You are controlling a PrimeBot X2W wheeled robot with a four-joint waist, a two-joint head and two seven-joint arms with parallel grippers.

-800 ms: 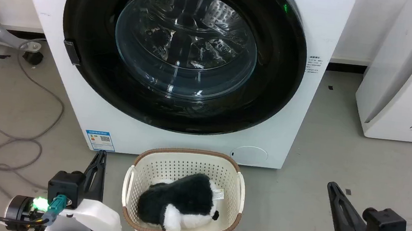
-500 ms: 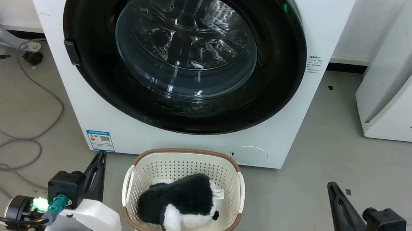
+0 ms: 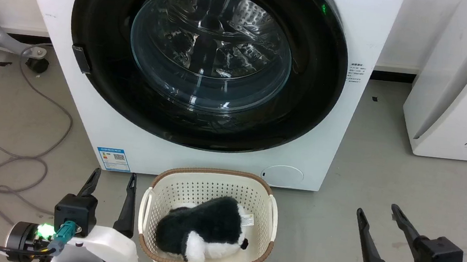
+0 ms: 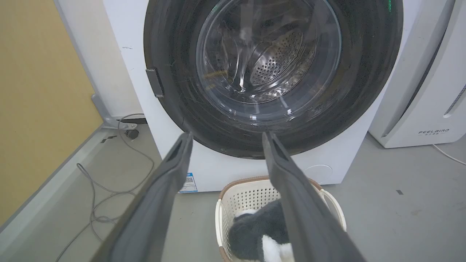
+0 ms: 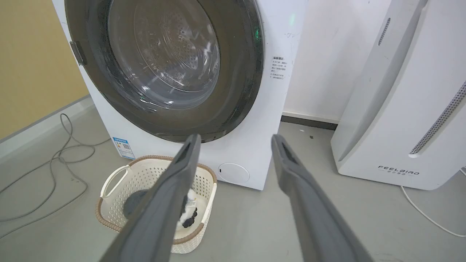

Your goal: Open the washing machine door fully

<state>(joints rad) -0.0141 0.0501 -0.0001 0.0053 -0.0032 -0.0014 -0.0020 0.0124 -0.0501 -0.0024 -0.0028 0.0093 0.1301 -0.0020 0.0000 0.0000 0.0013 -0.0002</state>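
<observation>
Bright, even indoor light; white glare streaks on the washing machine door (image 3: pixel 206 57) glass — wrist views' near fingers blurred.

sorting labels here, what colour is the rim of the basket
Brown rim on a cream basket; clearest in the head view.

The washing machine door (image 3: pixel 209 58), a glossy black disc with a bulging clear glass bowl (image 3: pixel 211 47) at its centre, is seen shut flat against the front of the white washing machine (image 3: pixel 212 161). A small grey tab (image 3: pixel 81 59) is set at the disc's left edge, and a green light (image 3: pixel 324 9) is lit at its upper right. The perforated steel drum (image 4: pixel 278 62) is glimpsed through the glass. A blue label (image 3: pixel 113 159) is stuck low on the front panel.
</observation>
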